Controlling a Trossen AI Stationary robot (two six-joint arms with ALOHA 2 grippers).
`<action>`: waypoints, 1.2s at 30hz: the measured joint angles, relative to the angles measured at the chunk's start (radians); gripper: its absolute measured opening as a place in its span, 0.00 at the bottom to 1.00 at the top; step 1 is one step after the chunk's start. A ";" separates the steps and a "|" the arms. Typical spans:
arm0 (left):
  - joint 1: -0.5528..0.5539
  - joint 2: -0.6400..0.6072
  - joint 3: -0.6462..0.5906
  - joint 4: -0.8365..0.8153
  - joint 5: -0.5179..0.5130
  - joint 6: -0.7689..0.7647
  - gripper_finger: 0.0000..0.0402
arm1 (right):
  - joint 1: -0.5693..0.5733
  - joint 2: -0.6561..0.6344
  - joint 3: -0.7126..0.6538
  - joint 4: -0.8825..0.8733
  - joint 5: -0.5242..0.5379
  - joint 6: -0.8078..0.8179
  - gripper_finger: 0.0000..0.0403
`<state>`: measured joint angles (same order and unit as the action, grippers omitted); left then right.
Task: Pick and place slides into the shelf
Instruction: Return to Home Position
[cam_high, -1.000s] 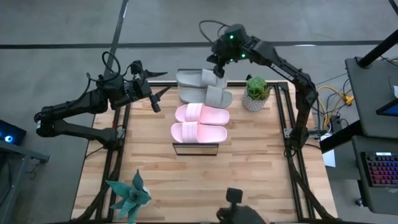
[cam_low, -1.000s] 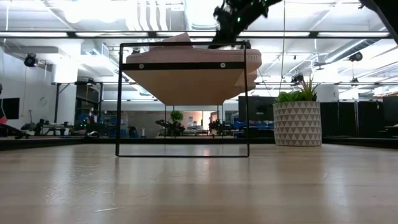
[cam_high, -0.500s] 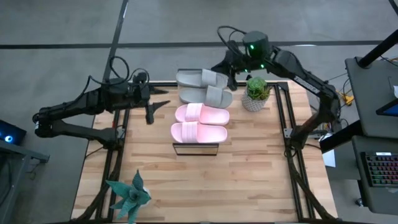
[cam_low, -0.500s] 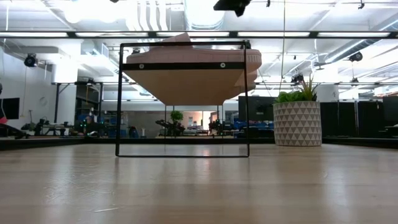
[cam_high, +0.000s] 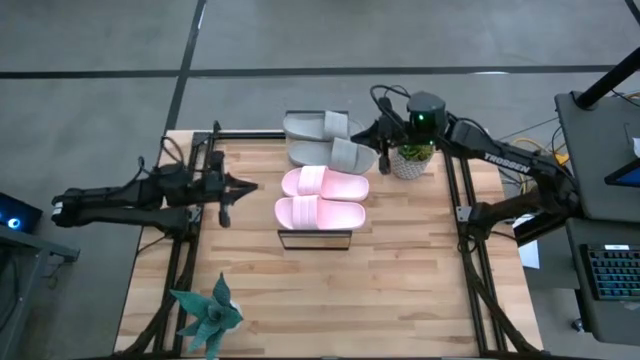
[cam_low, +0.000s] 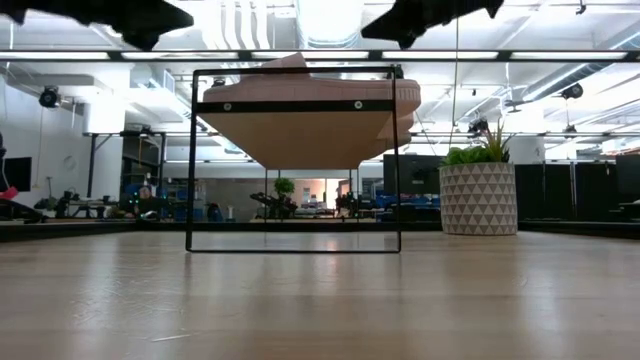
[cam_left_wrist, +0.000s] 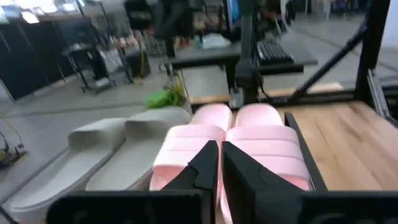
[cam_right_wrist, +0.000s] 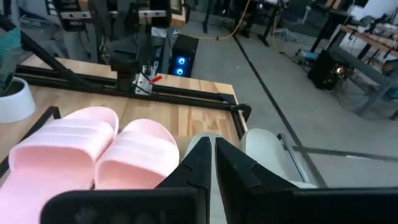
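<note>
Left gripper (cam_high: 245, 187), closed tight and empty, hanging left of the shelf (cam_high: 315, 241); right gripper (cam_high: 380, 145), likewise closed on nothing, just beside its far end. Side by side on top: two grey slides (cam_high: 325, 126), two pale pink slides (cam_high: 322, 212), wide straps up.

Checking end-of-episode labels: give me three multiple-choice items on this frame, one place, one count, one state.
1. Where are the grey slides? A) on the shelf, at its far end past the pink slides B) on the table C) in a gripper
2. How many slides are on the shelf? A) two B) three C) four
3. The left gripper is: A) wide open B) shut on a slide C) shut, empty

1 A: the high view shows them there.
2 C: two grey, two pink.
3 C: its fingers meet with nothing between.
</note>
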<state>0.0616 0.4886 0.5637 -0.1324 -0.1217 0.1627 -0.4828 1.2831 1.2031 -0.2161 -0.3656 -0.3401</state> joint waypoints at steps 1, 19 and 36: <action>0.000 -0.033 -0.028 0.020 -0.001 0.000 0.01 | 0.000 -0.008 -0.022 0.022 0.000 0.005 0.03; -0.005 -0.460 -0.328 -0.015 -0.024 -0.044 0.00 | 0.001 -0.024 -0.124 0.077 0.000 0.079 0.03; -0.044 -0.461 -0.529 0.155 -0.037 -0.026 0.00 | 0.030 -0.132 -0.441 0.381 0.000 0.123 0.03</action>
<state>0.0177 0.0280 0.0347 0.0224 -0.1589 0.1364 -0.4527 1.1512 0.7621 0.1649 -0.3660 -0.2167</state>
